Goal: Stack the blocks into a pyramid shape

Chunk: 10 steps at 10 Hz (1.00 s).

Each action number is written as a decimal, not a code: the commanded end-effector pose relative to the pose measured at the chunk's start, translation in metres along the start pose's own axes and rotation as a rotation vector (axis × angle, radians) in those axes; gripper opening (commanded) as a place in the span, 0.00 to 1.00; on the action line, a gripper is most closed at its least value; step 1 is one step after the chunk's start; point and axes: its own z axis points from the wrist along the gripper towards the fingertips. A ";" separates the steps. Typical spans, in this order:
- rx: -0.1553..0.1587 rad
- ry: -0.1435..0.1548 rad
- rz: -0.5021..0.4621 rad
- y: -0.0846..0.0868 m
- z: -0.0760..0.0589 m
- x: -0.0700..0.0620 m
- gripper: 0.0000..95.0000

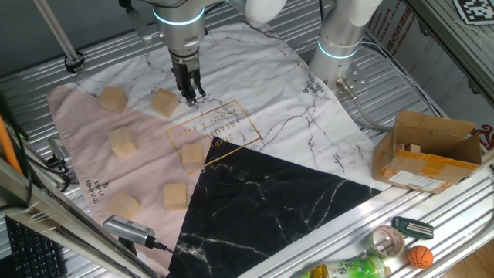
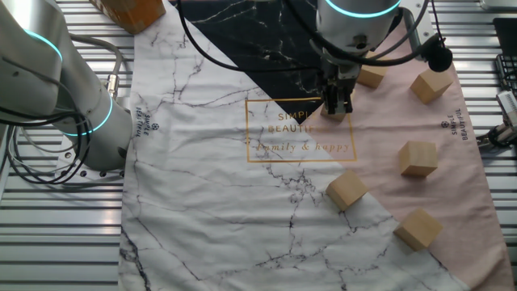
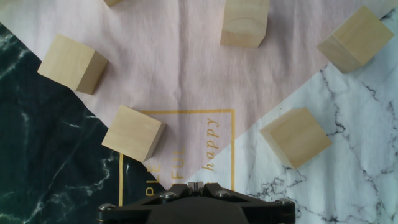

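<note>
Black two-finger gripper hangs over the marble-print cloth, fingers pressed together and holding nothing. Six light tan wooden cubes lie scattered singly around it, none stacked: the nearest well below the fingertips, off to one side, another on the gold lettering, the rest further out on the pink area. To start well, I would open the fingers wide, square them to the nearest cube's flat faces, then descend centred.

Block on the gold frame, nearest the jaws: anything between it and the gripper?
Nothing visible. The gripper hangs above bare cloth, jaws together. That block sits apart from the other blocks, with only flat cloth between it and the gripper.
</note>
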 end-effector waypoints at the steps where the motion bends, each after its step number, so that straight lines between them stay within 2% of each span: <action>1: 0.001 -0.001 0.001 0.000 0.000 0.000 0.00; 10: 0.002 -0.003 -0.006 0.000 0.000 0.000 0.00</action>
